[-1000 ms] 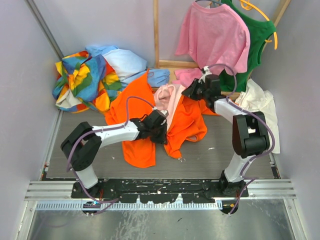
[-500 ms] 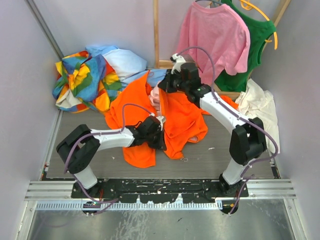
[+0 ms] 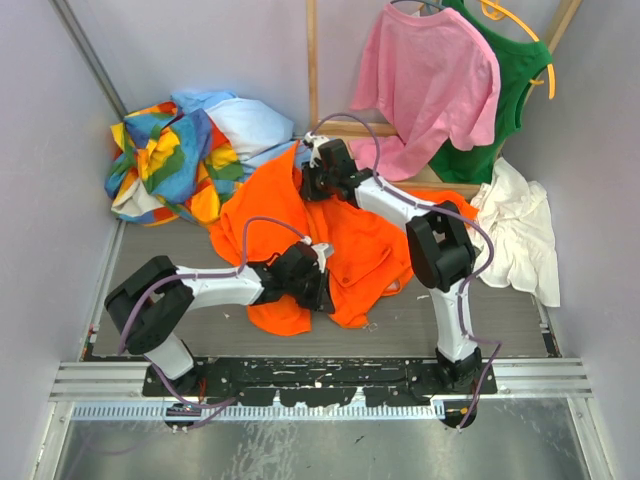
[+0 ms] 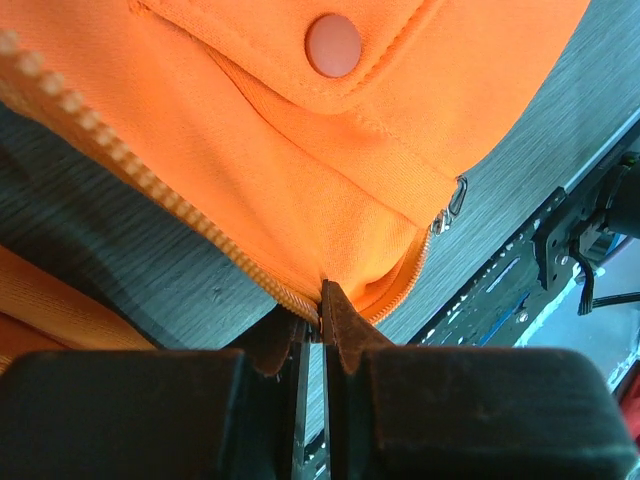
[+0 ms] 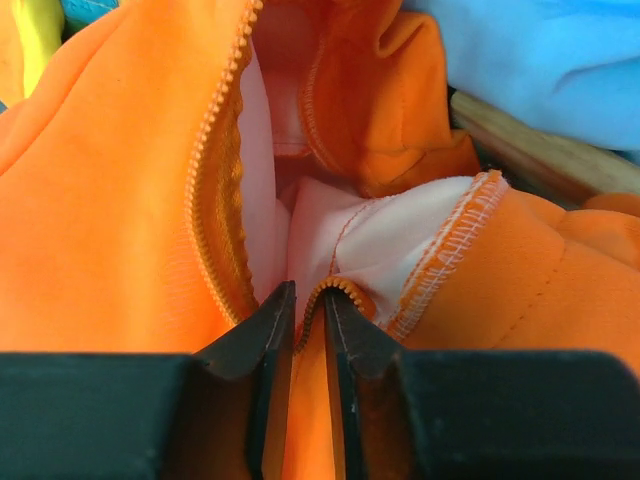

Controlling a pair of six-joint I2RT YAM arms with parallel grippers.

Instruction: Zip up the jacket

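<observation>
The orange jacket (image 3: 355, 240) lies crumpled in the middle of the table, its pale lining showing near the collar (image 5: 300, 200). My left gripper (image 3: 318, 285) is shut on the jacket's bottom hem, pinching the zipper tape's end (image 4: 318, 305). A metal zipper pull (image 4: 455, 200) hangs to the right, and a reddish-brown snap button (image 4: 333, 45) sits above. My right gripper (image 3: 312, 180) is at the jacket's top edge, slightly open around a fold of the zipper edge (image 5: 340, 292). A row of zipper teeth (image 5: 215, 170) runs up on the left.
A multicoloured patchwork garment (image 3: 165, 160) and light blue cloth (image 3: 250, 125) are piled at the back left. A pink T-shirt (image 3: 430, 75) and a green top (image 3: 515, 80) hang at the back right. White cloth (image 3: 520, 225) lies at the right. A wooden frame (image 3: 312, 60) stands behind.
My right gripper has swept left across the back, from near the pink shirt to the jacket's collar, drawing orange fabric over the pale lining. My left gripper has shifted slightly nearer, still holding the hem.
</observation>
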